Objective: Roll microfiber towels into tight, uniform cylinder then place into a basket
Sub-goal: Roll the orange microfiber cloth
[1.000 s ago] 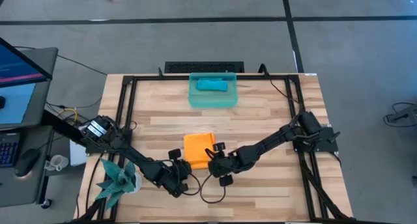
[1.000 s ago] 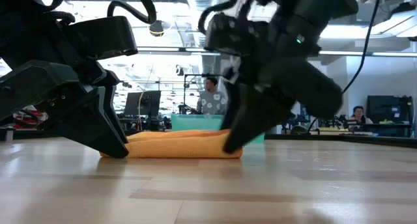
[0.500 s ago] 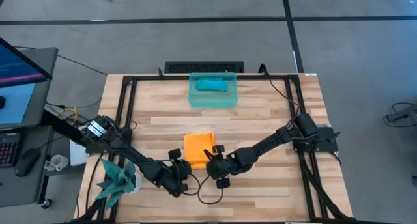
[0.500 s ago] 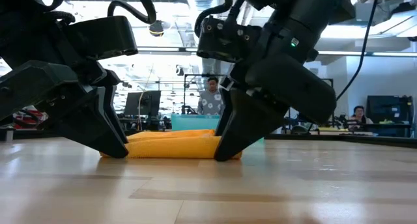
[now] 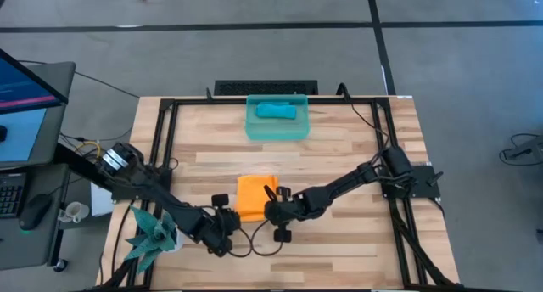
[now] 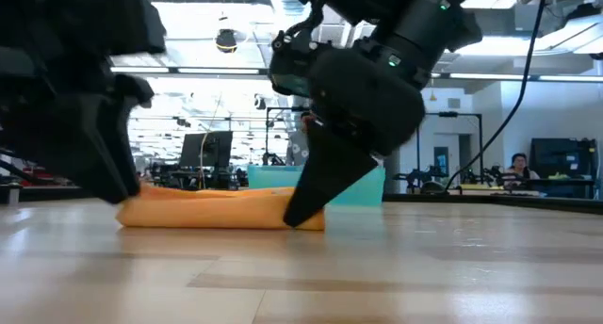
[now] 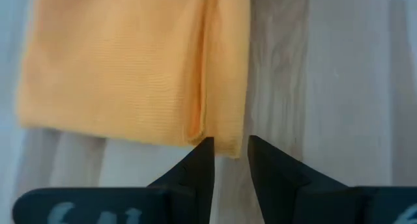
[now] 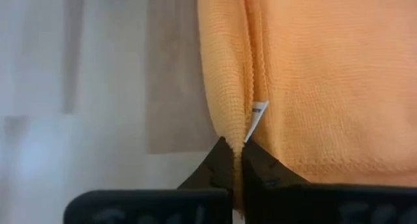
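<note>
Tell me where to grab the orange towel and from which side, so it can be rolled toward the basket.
Grip the orange towel along its near edge, at the two near corners, coming in low from the side away from the basket. It lies flat and folded, so only a thin edge offers purchase. The right gripper is already pinched on that hem; the left gripper sits at the other corner, slightly open.

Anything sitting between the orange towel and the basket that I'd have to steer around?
Nothing visible does. In the high view only bare wood lies between the orange towel and the basket. The basket already holds the teal-blue towel, leaving less room inside. Both end effectors, left and right, sit at the orange towel's near corners.
</note>
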Motion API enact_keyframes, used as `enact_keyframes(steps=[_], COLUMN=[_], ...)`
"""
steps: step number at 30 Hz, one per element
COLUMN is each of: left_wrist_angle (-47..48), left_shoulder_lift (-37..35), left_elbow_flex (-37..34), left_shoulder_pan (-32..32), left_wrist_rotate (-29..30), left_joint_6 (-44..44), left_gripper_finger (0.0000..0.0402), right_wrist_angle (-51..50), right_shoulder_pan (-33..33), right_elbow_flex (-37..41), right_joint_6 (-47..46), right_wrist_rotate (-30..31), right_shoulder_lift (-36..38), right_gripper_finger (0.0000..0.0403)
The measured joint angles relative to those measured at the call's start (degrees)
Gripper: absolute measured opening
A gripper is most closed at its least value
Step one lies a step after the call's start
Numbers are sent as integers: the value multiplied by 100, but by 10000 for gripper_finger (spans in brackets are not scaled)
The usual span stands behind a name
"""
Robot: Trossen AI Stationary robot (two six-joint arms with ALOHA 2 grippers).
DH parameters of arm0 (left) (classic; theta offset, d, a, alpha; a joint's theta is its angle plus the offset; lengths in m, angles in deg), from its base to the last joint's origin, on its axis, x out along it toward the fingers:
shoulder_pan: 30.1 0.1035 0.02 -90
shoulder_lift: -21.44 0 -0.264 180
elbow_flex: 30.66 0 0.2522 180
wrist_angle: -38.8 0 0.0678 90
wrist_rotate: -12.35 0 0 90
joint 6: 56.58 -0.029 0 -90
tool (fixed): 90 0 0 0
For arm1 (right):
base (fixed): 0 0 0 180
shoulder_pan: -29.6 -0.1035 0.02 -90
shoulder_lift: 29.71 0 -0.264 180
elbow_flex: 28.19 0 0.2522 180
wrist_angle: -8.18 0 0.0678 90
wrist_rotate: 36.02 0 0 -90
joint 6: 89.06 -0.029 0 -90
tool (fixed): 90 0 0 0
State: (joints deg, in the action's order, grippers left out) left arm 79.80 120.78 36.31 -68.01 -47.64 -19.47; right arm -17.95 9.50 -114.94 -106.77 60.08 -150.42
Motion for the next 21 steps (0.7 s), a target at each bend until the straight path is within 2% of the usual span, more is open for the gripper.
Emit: enact_keyframes(steps=[5, 10, 13, 17, 21], left_wrist_angle=[304, 138, -382, -1578, -1791], left_shoulder_lift=[-426, -719, -710, -411, -24], left_elbow_flex=[4, 17, -33, -269, -264], left_shoulder_pan=[-321, -759, -1036, -1164, -1069], left_wrist_rotate=[344, 907, 1181, 1181, 1266], left_joint_6=[-99, -495, -1073, -1900, -1863], left_gripper_finger=[86, 86, 86, 86, 86], right_wrist_angle=[292, 619, 780, 820, 810], right_shoulder_pan=[24, 14, 9, 4, 0], right_elbow_flex=[9, 17, 22, 22, 20], right_joint_6=[-716, -1310, -1444, -1446, -1444], right_wrist_rotate=[-673, -1057, -1207, -1222, -1212], right_shoulder_lift=[-16, -36, -41, -44, -43], right_gripper_finger=[12, 14, 12, 12, 13])
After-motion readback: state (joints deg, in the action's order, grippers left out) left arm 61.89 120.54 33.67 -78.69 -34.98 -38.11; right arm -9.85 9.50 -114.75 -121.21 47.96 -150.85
